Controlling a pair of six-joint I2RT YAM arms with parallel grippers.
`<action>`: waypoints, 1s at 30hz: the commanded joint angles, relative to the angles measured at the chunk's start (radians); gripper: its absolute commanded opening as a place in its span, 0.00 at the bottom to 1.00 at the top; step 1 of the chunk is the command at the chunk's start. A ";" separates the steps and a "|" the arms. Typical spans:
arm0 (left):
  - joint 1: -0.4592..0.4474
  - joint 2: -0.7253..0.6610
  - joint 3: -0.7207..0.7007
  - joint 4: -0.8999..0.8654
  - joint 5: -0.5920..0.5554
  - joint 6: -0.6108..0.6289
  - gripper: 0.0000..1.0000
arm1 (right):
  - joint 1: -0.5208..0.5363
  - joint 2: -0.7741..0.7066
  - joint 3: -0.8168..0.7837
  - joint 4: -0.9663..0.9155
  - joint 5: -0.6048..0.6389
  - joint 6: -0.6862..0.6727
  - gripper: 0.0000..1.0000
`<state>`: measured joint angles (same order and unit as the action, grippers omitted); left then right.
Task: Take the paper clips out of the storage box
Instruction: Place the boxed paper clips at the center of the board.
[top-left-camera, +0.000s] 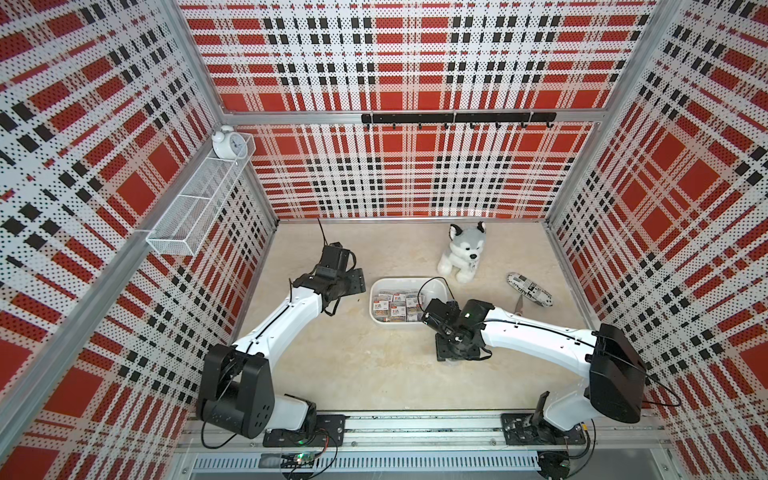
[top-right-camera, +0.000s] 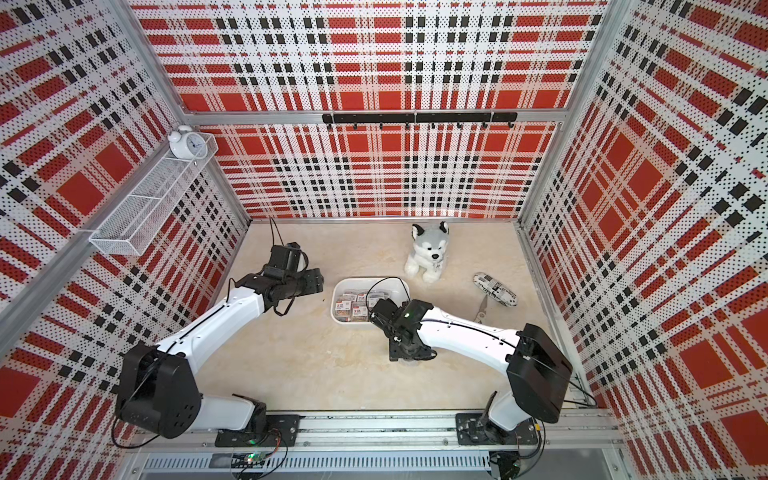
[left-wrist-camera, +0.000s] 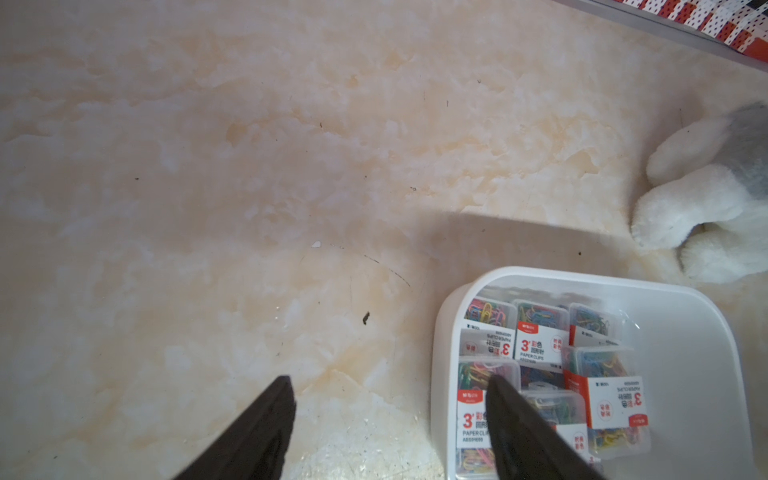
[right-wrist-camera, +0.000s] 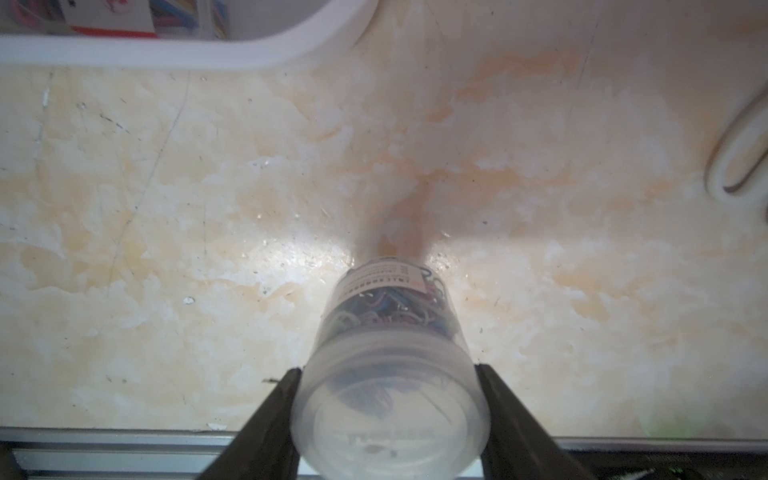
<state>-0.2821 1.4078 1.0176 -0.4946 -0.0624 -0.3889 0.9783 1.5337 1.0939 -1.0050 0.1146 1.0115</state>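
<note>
Evidently, only a small part of the task can be judged done: the small round clear plastic tub of paper clips is seen outside the white, shallow, round-cornered plastic storage box, clamped across its wide end between the jaws of the right gripper and held low over the mottled beige table, near the box's front corner. Whether its far end touches the table cannot be told. Several small clear rectangular cases of multicoloured clips with white-and-red labels are left inside the box, packed toward its left half, so most of the emptying is judged undone. The left gripper is shown with its jaws spread wide and nothing between them, poised just beside the box's left rim. Ample bare table is offered to the left of the box and in front of it for setting things down. Less room is found behind and to the right, where the grey-and-white plush husky dog sits near the rear rim and a black-and-white patterned pouch lies further off. The aluminium front rail is seen close below the held tub, so a placement too far forward should be avoided.
</note>
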 joint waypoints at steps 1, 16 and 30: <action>0.006 0.015 0.034 -0.006 0.006 0.004 0.75 | -0.006 0.019 -0.021 0.070 -0.006 0.000 0.53; 0.006 0.040 0.055 -0.008 0.009 0.010 0.75 | -0.023 0.000 -0.089 0.087 -0.050 0.027 0.54; 0.006 0.048 0.058 -0.005 0.005 0.013 0.75 | -0.027 0.004 -0.102 0.071 -0.058 0.046 0.56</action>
<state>-0.2817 1.4471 1.0401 -0.5018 -0.0597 -0.3882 0.9588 1.5406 0.9855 -0.9302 0.0605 1.0416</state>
